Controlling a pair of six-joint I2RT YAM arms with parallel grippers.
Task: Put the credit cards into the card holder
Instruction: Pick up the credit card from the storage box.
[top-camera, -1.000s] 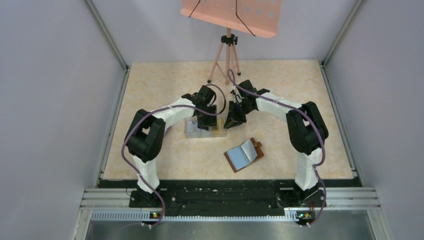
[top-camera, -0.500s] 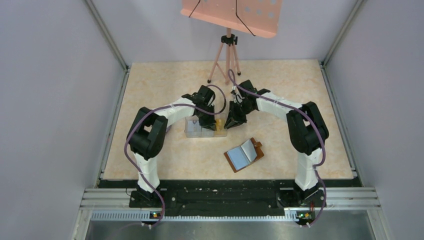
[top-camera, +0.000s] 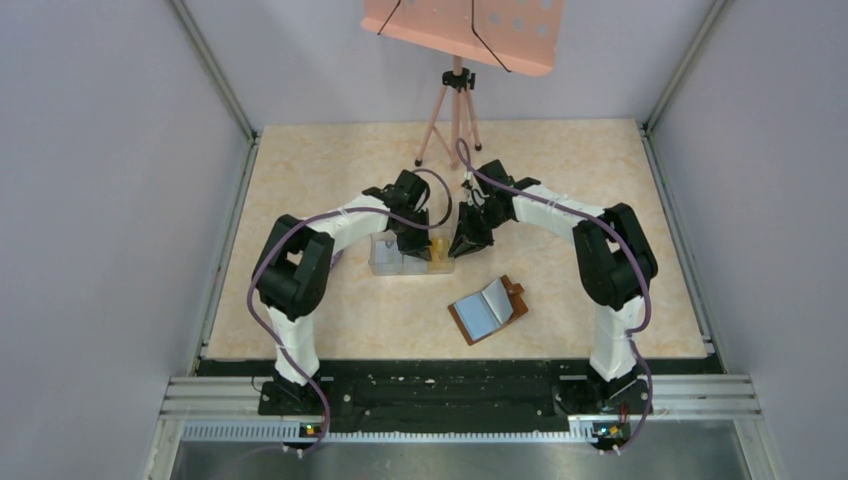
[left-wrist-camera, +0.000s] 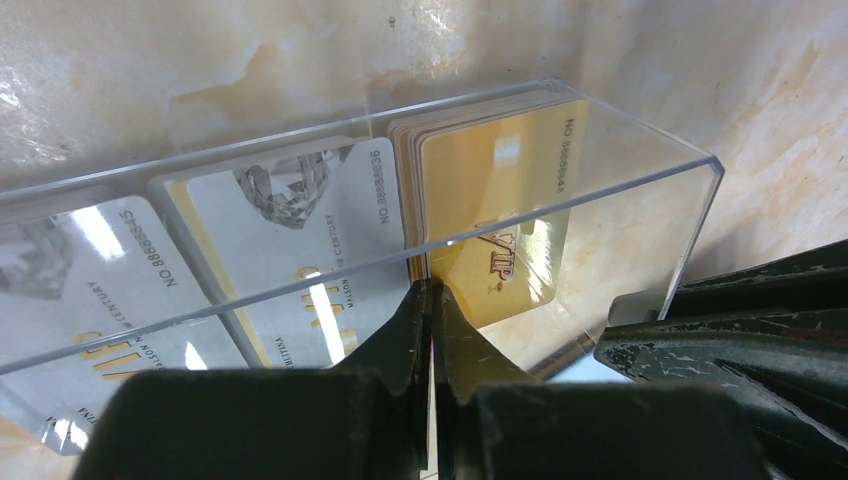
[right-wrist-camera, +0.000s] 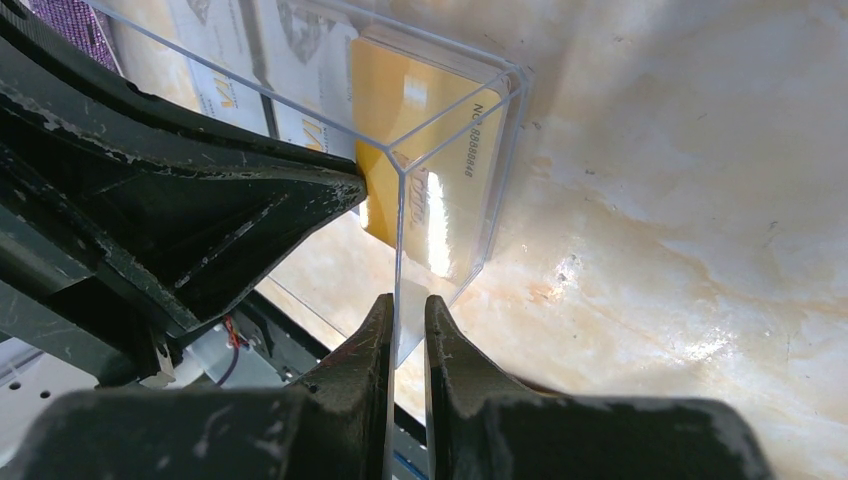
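Lab cell, grey walls (top-camera: 110, 200), aluminium rails (top-camera: 700, 388)

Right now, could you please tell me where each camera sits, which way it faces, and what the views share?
Top external: above and behind the bases, looking down on the table; left arm and right arm whole, plus box and card holder.
Left wrist: on the left arm, looking along the shut left gripper into the box's card compartments.
Right wrist: on the right arm, looking down the right gripper, which pinches the box's end wall; left gripper at left.
Shared: both wrist views show the orange cards in the end compartment.
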